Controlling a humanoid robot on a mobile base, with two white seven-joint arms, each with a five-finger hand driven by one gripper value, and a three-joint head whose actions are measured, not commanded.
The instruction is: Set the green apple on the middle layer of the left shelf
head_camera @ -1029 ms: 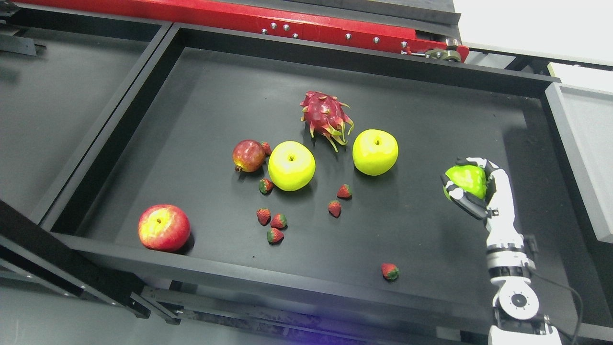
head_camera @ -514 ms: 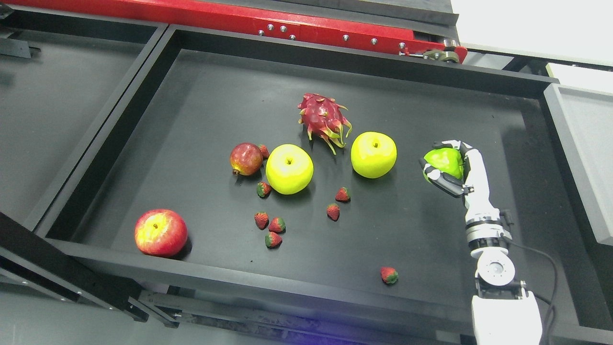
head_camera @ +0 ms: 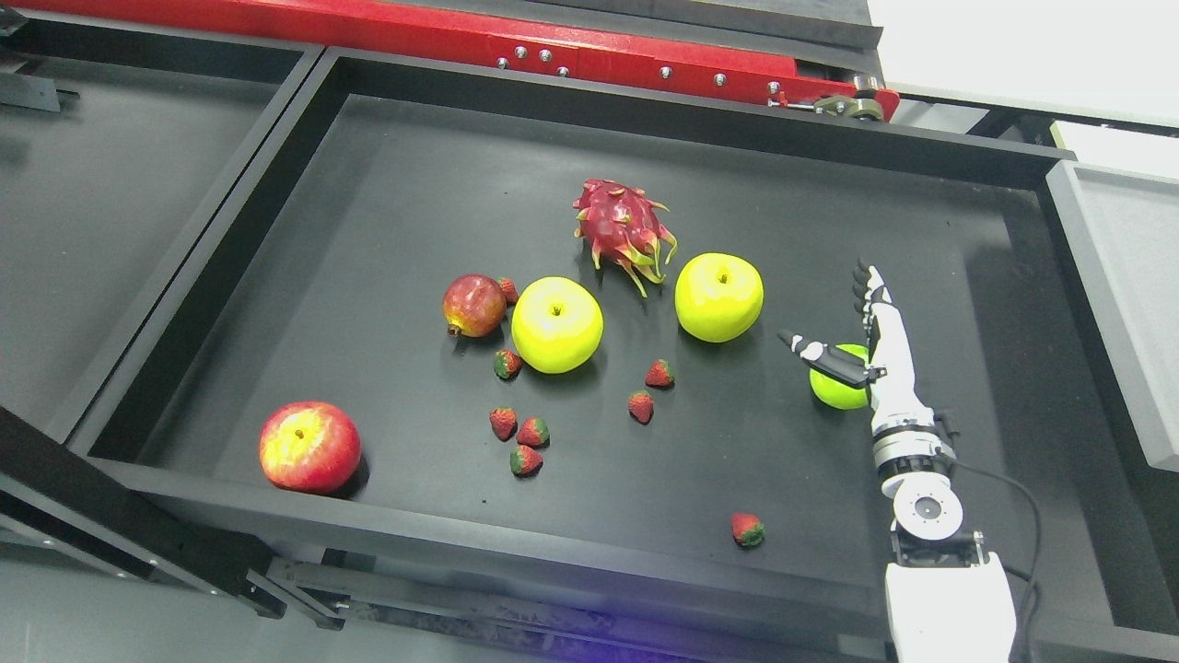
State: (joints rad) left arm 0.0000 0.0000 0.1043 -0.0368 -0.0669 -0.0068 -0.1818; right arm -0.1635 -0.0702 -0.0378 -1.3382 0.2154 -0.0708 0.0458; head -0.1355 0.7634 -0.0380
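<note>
A small green apple lies on the black shelf tray at the right, partly hidden behind my right hand. That hand is open above it, fingers stretched upward and thumb pointing left, holding nothing. The white forearm rises from the lower right corner. My left arm does not show.
On the tray lie two yellow-green apples, a dragon fruit, a pomegranate, a red apple at the front left, and several strawberries. A red beam runs behind. Another dark tray sits left, a grey one right.
My right hand carried the green apple left and forward, then spread its fingers; the apple now rests on the tray below the hand. The camera shifted slightly at first.
</note>
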